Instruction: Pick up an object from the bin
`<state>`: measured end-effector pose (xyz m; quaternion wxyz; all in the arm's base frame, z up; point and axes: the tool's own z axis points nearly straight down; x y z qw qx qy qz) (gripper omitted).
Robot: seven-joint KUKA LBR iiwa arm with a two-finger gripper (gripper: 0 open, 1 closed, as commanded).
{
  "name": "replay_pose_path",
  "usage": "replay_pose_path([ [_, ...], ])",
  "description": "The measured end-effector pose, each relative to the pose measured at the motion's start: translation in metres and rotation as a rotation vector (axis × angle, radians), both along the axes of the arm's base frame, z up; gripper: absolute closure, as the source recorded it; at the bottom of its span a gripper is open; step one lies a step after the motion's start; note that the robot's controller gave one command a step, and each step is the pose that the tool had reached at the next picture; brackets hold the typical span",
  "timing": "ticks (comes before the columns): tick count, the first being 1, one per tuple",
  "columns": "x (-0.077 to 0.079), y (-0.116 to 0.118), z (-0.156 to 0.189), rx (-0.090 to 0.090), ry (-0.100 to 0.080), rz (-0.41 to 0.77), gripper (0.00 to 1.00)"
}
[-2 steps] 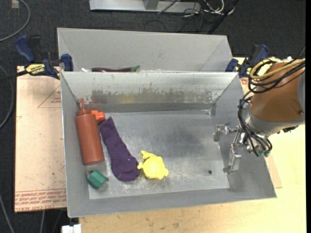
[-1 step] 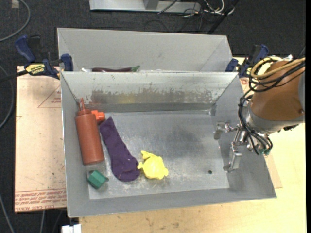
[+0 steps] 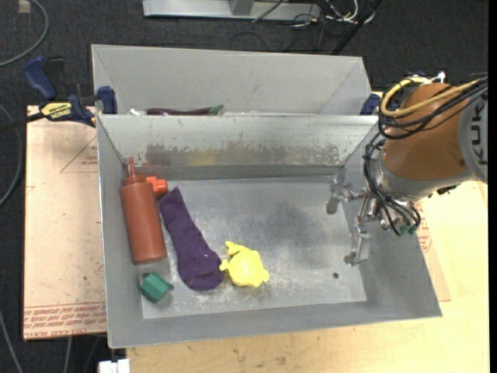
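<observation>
My gripper (image 3: 347,225) hangs over the bare right side of the bin floor, close to the right wall. Its two metal fingers stand apart, open, with nothing between them. The nearest loose thing is a crumpled yellow object (image 3: 246,267), well to the gripper's left near the front wall. A purple sock (image 3: 189,243) lies touching the yellow object's left side and stretches toward the back left.
A red-brown squeeze bottle (image 3: 142,220) lies along the left wall, with a small orange piece (image 3: 158,185) by its top. A green block (image 3: 155,287) sits in the front left corner. The arm's orange cover and cables overhang the right wall.
</observation>
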<state>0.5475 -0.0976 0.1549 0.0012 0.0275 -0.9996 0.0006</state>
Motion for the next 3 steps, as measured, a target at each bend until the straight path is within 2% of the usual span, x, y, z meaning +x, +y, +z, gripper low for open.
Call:
replay_pose_path([
  [1, 0.006, 0.062, 0.026, 0.002, -0.004, 0.092, 0.0],
  [2, 0.012, 0.096, 0.034, 0.006, -0.015, 0.083, 0.0],
  [3, 0.02, 0.102, 0.012, 0.002, -0.002, -0.035, 0.0],
])
